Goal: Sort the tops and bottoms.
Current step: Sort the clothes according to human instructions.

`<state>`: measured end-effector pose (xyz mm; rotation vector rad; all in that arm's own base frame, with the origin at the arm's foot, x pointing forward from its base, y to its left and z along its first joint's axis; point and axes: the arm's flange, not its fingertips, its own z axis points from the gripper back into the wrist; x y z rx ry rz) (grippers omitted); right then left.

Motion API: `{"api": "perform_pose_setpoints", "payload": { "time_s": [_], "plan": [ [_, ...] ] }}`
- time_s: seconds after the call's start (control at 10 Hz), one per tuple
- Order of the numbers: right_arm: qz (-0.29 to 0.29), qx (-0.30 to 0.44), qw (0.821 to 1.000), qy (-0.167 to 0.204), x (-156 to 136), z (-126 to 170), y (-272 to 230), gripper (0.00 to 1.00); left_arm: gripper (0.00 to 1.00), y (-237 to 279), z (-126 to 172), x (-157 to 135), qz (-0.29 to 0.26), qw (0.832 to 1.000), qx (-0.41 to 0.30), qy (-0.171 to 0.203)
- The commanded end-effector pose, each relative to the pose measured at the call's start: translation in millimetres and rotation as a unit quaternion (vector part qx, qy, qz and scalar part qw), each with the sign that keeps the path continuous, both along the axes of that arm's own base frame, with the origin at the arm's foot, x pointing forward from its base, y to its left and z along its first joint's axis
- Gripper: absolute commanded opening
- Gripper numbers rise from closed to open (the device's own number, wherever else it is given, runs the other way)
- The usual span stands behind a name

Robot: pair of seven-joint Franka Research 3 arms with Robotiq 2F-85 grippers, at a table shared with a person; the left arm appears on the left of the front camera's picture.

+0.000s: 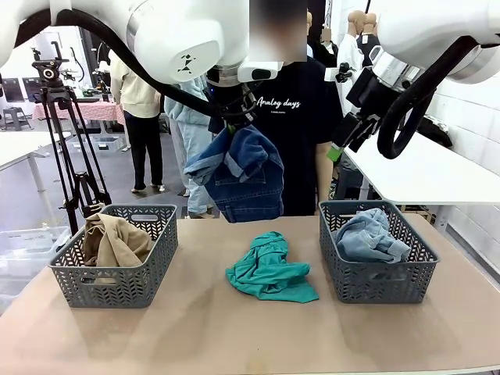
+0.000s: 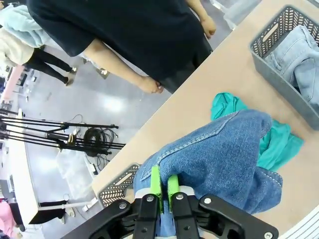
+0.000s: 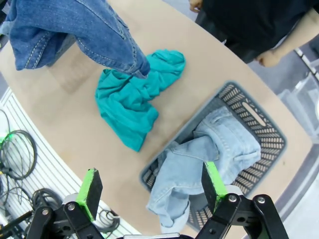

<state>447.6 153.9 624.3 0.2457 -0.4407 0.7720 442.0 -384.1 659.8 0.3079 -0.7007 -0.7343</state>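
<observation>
Teal tee [image 1: 269, 269] crumpled mid-table, toward the near edge. Tan shirt [image 1: 113, 242] in left basket [image 1: 117, 291], pale jeans [image 1: 373, 237] in right basket [image 1: 375, 287]. Left gripper [image 2: 164, 177] clamped tight on dark denim shorts [image 1: 238, 176], hanging above the table's far edge. Right gripper [image 3: 152, 184] wide apart, empty, high over the right side.

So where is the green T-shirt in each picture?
Front view: the teal tee lies in the middle of the table.
Left wrist view: the teal tee is at the right, partly behind the denim shorts.
Right wrist view: the teal tee is left of middle.
Shared landmark: the grey basket with the pale jeans, beside it.
</observation>
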Motion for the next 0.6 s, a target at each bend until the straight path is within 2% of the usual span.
{"api": "perform_pose_setpoints", "payload": {
  "time_s": [0.0, 0.5],
  "plan": [
    [-0.001, -0.001, 1.0, -0.002, 0.4, -1.7, 0.9, 1.0, 0.0, 3.5, 6.1, -1.3, -0.01, 1.0, 0.002, -0.011],
    [-0.001, -0.001, 1.0, -0.002, 0.4, -1.7, 0.9, 1.0, 0.0, 3.5, 6.1, -1.3, -0.01, 1.0, 0.002, -0.011]
  ]
}}
